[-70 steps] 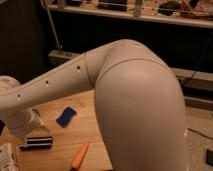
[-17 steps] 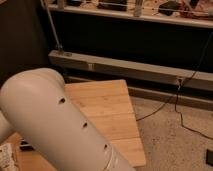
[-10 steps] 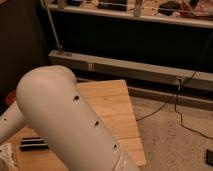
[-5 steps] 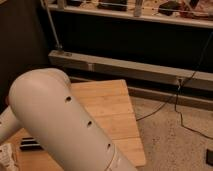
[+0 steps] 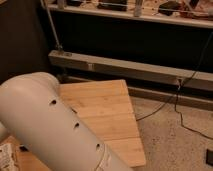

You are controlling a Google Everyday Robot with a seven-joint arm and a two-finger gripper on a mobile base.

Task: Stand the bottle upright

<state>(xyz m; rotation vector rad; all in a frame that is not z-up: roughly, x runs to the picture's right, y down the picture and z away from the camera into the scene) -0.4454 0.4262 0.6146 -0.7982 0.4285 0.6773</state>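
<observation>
A pale label with dark print, which I take for the bottle (image 5: pixel 7 156), shows at the lower left edge, lying on the wooden table (image 5: pixel 107 110). Only a sliver of it is visible. My big whitish arm (image 5: pixel 55 130) fills the lower left of the camera view and the picture's edge cuts off the rest of the bottle. The gripper is hidden behind the arm, somewhere off the lower left, so I cannot see where it stands relative to the bottle.
The table's right edge drops to a speckled floor (image 5: pixel 175 145). Black cables (image 5: pixel 186 112) run across that floor. Behind the table stand a grey metal rail (image 5: pixel 130 70) and a dark shelf unit topped with clutter.
The arm's rounded link has swung a little to the left and lower, covering more of the table's left part.
</observation>
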